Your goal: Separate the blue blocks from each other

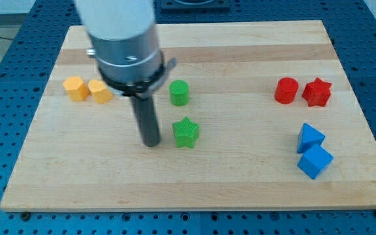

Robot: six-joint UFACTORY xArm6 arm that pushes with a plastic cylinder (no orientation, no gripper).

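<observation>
My tip point(151, 143) is just a bare rod with no claw to open or close, moving just left of the green star point(186, 133), well apart from the two blue blocks point(311, 138) point(315, 161) touching at near right. Risk I see: crossing right could clip the star, or shove both blues together. The pair stacks far-to-near, leaning slightly right.

Pale wooden board point(253, 189) with lengthwise plank seams lies flat on a blue perforated metal table point(5, 59) — regular rows of small holes — lit evenly, with a grey strip along the view's top-left corner.
</observation>
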